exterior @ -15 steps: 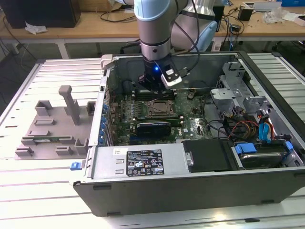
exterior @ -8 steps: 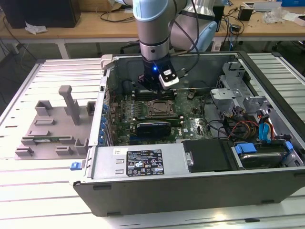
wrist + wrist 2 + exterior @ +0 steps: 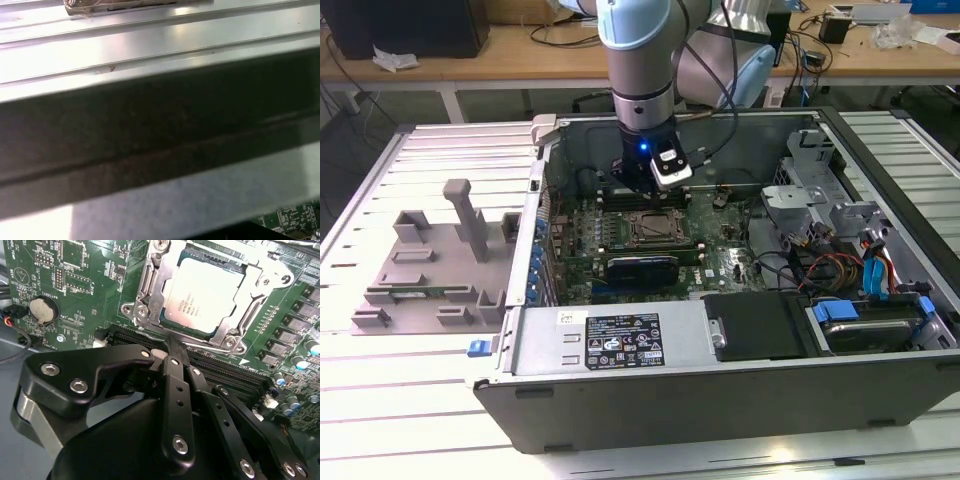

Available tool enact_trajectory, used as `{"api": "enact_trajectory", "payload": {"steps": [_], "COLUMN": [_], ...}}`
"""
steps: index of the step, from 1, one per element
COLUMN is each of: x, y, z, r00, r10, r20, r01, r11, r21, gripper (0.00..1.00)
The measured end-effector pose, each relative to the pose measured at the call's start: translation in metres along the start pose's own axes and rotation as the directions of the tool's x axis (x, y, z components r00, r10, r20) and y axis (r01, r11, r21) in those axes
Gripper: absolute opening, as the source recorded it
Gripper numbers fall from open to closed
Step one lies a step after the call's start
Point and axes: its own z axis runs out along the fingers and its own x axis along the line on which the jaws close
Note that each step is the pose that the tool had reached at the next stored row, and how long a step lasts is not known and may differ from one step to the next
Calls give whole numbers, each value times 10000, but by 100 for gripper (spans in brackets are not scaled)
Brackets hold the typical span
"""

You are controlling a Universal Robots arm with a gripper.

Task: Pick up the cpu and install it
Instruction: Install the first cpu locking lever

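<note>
The cpu, a flat square chip with a silver top, lies inside the motherboard socket, within its metal frame. My gripper hovers just beside the socket, over the black memory slots. Its black fingers are pressed together with nothing between them. In the exterior view the gripper hangs from the arm inside the open computer case, just behind the socket.
A grey moulded tray with upright posts lies on the slatted table at the exterior view's left. The case holds a power supply, drive cages and coloured cables at its right. A coin battery sits on the board.
</note>
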Motion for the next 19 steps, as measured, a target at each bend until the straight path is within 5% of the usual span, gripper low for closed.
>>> {"api": "enact_trajectory", "payload": {"steps": [5, 19], "x": [3, -33], "y": [-4, 5], "z": [27, 31], "r00": [10000, 9999], "r10": [82, 91], "r20": [45, 44], "r01": [-82, -91], "r11": [9999, 9999], "r21": [65, 55], "gripper": [11, 11]}}
